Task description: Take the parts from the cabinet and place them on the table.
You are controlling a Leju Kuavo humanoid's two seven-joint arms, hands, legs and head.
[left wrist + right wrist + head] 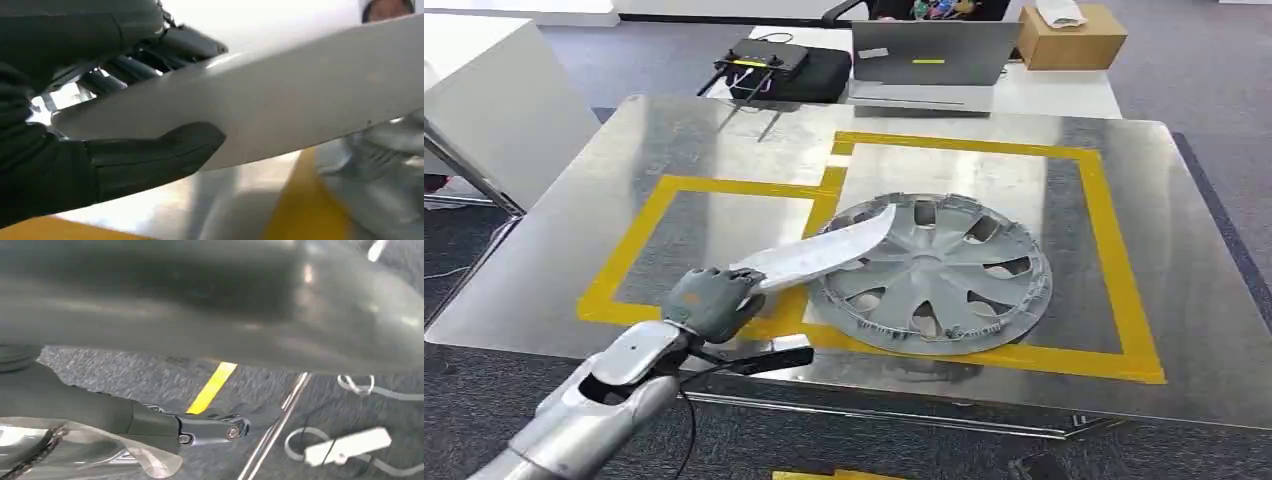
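One left hand (712, 298) is grasping a long panel (819, 253), its length reaching rightward over the hubcap (934, 275); right hand's state is unclear.

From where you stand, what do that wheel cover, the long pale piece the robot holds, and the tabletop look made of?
Wheel cover: probably moulded plastic, matt grey, dull sheen.
Pale piece in the left hand: smooth, off-white, thin; plastic or painted metal, can't tell.
Tabletop: brushed metal, reflective, streaked.
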